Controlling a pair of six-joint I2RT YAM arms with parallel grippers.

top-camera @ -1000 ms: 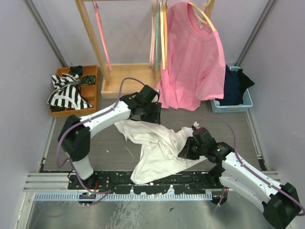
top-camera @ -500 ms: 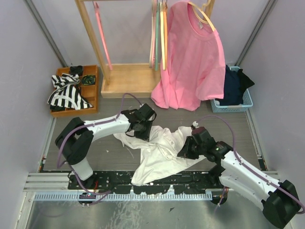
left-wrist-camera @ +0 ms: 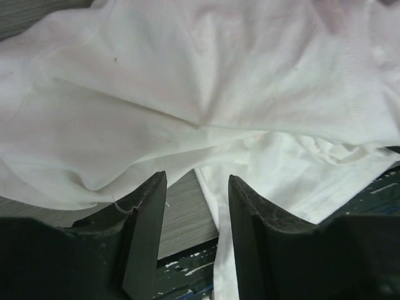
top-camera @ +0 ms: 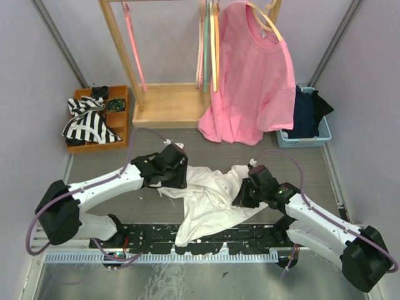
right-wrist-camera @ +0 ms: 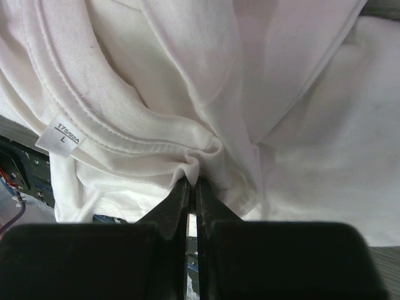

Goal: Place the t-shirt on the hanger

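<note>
Hangers (top-camera: 206, 44) on the rack run off the top edge, hooks unseen. From above, t-shirt (top-camera: 209, 200) folds hide the tips of the right claw (top-camera: 237, 200). Dark cloth (top-camera: 306, 114) in the basket (top-camera: 326, 129) is unidentifiable.

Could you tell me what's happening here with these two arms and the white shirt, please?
The two arms are working on a white t-shirt lying crumpled on the table. The right gripper has its jaws shut on a fold by the collar. The left gripper has its jaws open at the shirt's other side, gripping nothing. This shirt is not hung up yet.
</note>
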